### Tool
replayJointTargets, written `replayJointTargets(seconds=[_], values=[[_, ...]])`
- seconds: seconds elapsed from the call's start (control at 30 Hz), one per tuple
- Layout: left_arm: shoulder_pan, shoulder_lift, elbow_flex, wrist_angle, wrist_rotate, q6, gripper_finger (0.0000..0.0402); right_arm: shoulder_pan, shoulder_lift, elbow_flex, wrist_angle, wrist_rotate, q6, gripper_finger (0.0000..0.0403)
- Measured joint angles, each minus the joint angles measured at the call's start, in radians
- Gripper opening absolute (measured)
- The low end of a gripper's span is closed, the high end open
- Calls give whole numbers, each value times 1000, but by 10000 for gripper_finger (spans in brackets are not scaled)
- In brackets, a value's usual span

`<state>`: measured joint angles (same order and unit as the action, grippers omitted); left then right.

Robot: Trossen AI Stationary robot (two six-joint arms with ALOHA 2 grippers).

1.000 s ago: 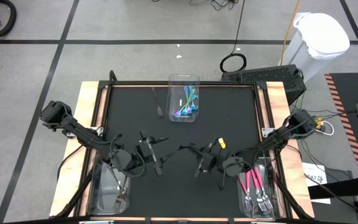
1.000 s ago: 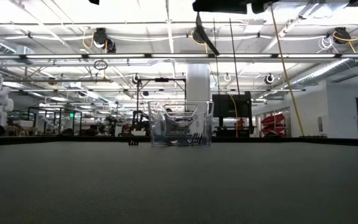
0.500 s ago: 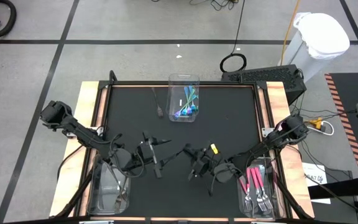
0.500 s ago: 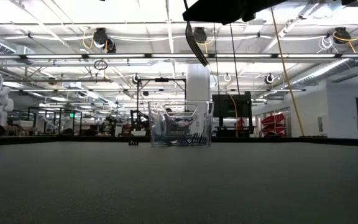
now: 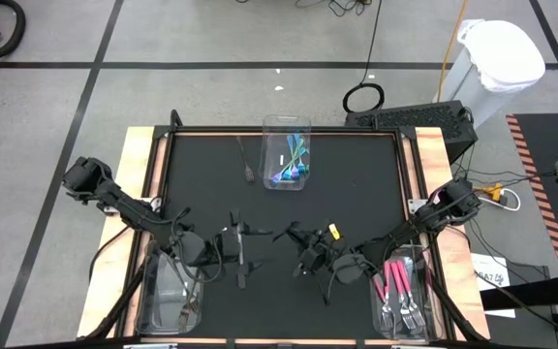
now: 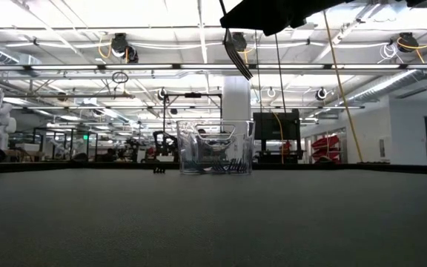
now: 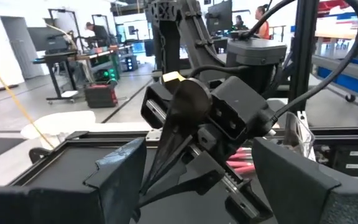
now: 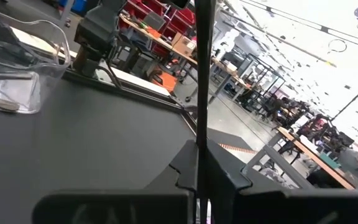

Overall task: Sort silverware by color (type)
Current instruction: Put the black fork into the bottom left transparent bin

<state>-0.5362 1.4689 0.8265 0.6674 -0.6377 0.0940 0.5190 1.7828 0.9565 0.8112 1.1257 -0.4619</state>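
My right gripper (image 5: 299, 254) is shut on a dark fork (image 6: 236, 53) and holds it in the air over the near middle of the table. In the right wrist view the fork (image 8: 200, 74) rises as a thin dark line from between the shut fingers. My left gripper (image 5: 248, 254) stands open just to the left, facing the right gripper, and touches nothing. In the left wrist view the fork (image 7: 178, 121) shows between its two fingers, farther off. Another dark utensil (image 5: 246, 163) lies flat on the mat at the far side. My right gripper pinches the dark fork's handle (image 8: 199, 146) between its two shut fingers. The fingers are level and come from the table's right side. The fork sticks out past the fingertips, and its tined head (image 6: 238, 59) slants down. It is lifted well clear of the table.
A clear bin (image 5: 287, 131) at the far middle holds teal and blue utensils. A clear bin (image 5: 158, 310) at the near left holds grey ones. A third (image 5: 424, 310) at the near right holds pink-handled forks. Black mat lies open between them.
My right gripper has gone down a little and toward the table's near left with the fork, rolling slightly, then stopped. The fork stays in its hold, clear of the table. My left gripper has stayed in place and turned its open fingers toward the right gripper.
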Motion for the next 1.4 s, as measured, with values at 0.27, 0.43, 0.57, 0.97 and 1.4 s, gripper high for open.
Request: replayJointTargets(seconds=[0.27,0.43,0.57,0.97,1.4], values=[[11,10,0,32,-33,1,294,0,0,0,0,7,-12,10],[25,100,1,211,-32,60,294,0,0,0,0,35,-20,10],[25,202,1,438,-74,160,294,0,0,0,0,46,-22,10],[16,270,1,615,-141,286,171,6,0,0,0,87,-69,10],[14,267,1,608,-178,289,9,8,0,-1,-19,77,-78,21]])
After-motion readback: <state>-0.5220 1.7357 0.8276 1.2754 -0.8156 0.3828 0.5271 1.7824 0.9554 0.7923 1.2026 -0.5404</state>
